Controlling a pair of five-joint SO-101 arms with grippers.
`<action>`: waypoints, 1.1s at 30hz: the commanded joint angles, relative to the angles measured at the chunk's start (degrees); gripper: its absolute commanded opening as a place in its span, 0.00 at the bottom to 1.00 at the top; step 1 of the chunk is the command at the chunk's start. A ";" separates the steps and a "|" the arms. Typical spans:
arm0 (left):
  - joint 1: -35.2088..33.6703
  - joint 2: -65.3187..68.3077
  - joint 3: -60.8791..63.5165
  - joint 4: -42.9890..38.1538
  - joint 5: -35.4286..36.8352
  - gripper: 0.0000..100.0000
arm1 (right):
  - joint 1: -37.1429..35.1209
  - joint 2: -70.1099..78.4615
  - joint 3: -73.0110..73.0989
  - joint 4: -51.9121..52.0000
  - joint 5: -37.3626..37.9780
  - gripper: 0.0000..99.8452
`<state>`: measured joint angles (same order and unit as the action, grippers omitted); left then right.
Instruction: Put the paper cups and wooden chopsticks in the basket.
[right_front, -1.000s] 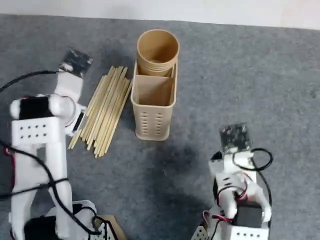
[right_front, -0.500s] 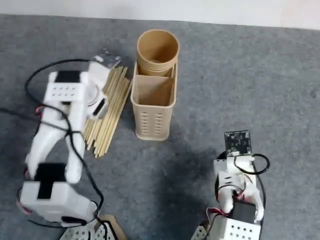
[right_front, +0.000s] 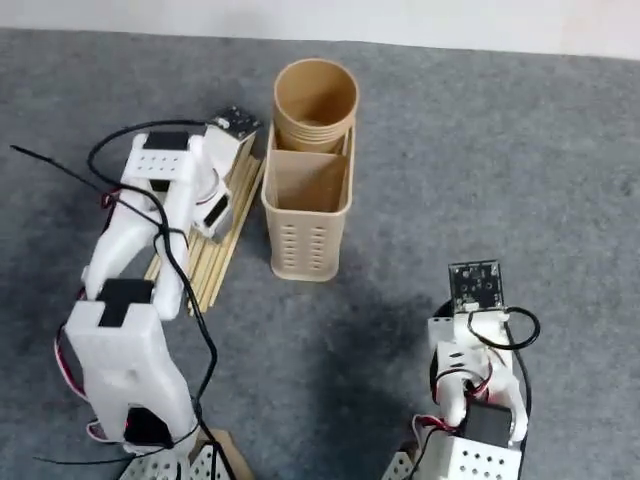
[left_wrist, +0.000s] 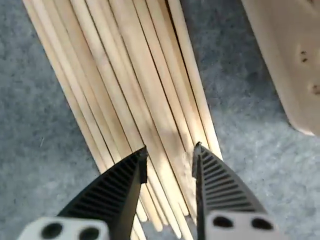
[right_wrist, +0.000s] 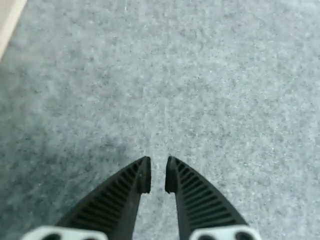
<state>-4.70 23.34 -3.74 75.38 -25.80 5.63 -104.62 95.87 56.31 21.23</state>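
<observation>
grey mat (right_front: 520, 150) under everything, spread across the whole table.

next in size, the left arm (right_front: 130, 330): white, with black cables looped along it. stretches forward from the near edge and bends over the chopsticks. ends beside the basket's left wall.

right arm (right_front: 475, 400), white as well. sits folded low at the near right, well apart from the basket. points its gripper down at bare mat.

basket (right_front: 305, 240): tall, beige, with rows of small holes in the near wall. stands upright around the middle of the table. splits into two compartments, one nearer the arms and one farther off.

paper cups (right_front: 315, 100), brown and nested into one stack. stand upright and appear to sit in the basket's far compartment, rims well above its walls.

wooden chopsticks (left_wrist: 125, 75), a loose flat bundle. lie side by side on the mat, just beside the basket on its left, slanted with the far ends closer to it. partly hidden under the left arm in the high view.

left gripper (left_wrist: 170, 149): black ridged jaws spread apart, grasping nothing. hangs low over the middle of the bundle, tips either side of a few sticks; cannot tell whether touching them.

right gripper (right_wrist: 157, 172): jaws drawn nearly together, a thin slit between the tips. holds nothing, over mat alone.
</observation>
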 joint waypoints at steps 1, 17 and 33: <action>0.66 2.24 -4.26 -0.62 -0.53 0.15 | 0.48 -0.57 7.69 -0.84 0.35 0.07; -0.48 6.99 -3.91 -1.49 -0.53 0.13 | 0.48 -0.57 7.69 -0.92 0.26 0.07; -0.57 6.46 -24.75 13.36 -0.35 0.00 | 0.48 -0.57 7.69 -0.92 0.18 0.07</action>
<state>-4.88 30.81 -16.92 80.75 -25.71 5.63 -104.62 95.87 56.31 21.23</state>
